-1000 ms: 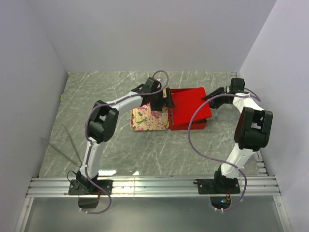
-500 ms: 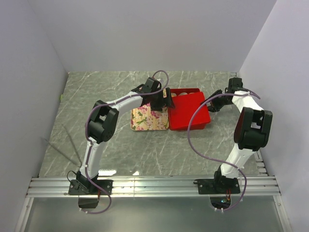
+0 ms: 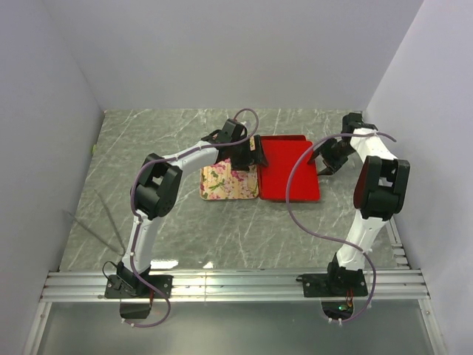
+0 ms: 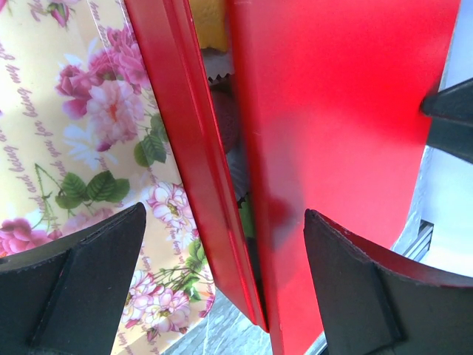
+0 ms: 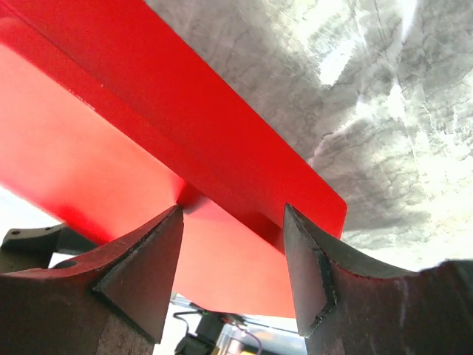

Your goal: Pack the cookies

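Note:
The red box lies at mid-table with its red lid lowered almost flat over it. Through the narrow gap at its left wall I see a few cookies in shadow, one orange at the top; the others are hidden. My left gripper is open and straddles the left wall and the lid's edge. My right gripper is open at the box's right side, with the lid's red edge between its fingers.
A cream floral tray lies flat against the box's left side and also shows in the left wrist view. White walls enclose the grey marble table. An aluminium rail runs along the near edge.
The red lid, raised one second ago, has come down over the box and now covers the cookies. The right gripper moved down and a little toward the near edge with it. The left arm has not moved.

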Motion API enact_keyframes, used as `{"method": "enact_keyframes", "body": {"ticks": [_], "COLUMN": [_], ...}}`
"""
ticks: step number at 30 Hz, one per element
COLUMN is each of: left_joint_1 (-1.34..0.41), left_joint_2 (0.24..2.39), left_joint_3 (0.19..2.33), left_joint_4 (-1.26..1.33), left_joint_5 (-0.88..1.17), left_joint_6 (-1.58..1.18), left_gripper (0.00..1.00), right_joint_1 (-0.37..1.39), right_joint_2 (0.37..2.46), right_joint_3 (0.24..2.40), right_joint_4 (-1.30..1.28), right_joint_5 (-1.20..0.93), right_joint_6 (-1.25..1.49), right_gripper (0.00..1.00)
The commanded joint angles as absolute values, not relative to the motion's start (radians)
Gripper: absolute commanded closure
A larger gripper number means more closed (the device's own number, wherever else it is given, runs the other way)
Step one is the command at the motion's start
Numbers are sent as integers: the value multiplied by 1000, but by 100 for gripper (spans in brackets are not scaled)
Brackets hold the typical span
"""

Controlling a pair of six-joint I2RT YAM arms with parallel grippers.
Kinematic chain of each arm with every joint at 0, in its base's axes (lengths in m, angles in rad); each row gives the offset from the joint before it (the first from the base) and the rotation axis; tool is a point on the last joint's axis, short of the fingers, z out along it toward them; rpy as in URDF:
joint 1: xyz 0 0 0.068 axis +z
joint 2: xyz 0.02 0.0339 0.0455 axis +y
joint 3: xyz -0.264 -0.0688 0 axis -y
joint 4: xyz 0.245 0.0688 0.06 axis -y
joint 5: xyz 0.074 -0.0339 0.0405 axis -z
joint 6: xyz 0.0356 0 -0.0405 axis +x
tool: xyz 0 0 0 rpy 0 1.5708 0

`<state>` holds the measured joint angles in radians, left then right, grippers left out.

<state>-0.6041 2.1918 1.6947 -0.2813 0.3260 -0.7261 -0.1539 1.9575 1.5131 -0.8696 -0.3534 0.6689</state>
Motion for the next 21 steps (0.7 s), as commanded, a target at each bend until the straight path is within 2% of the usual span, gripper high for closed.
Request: {"method": "enact_keyframes", "body": {"ticks": [1,15,21], "left_joint_1": [-612,-614,-612], "left_joint_2": [2154,2126,2109], "left_joint_3": [1701,1652,1644], "left_joint_4": [-252,-224,-216], "left_joint_5": [347,368,373], "left_joint_6": [-712,-716,-709], "left_gripper": [7,7,6], "right_joint_1": [-124,-118,-113], "right_joint_2": [1971,2045,2104], "right_joint_3": [1603,1632,1723], "right_joint_4": [-957,-928,-934], "right_joint_5": [-262,-321,-330], "right_joint_6": [641,690,730], "right_gripper": [36,36,36]}}
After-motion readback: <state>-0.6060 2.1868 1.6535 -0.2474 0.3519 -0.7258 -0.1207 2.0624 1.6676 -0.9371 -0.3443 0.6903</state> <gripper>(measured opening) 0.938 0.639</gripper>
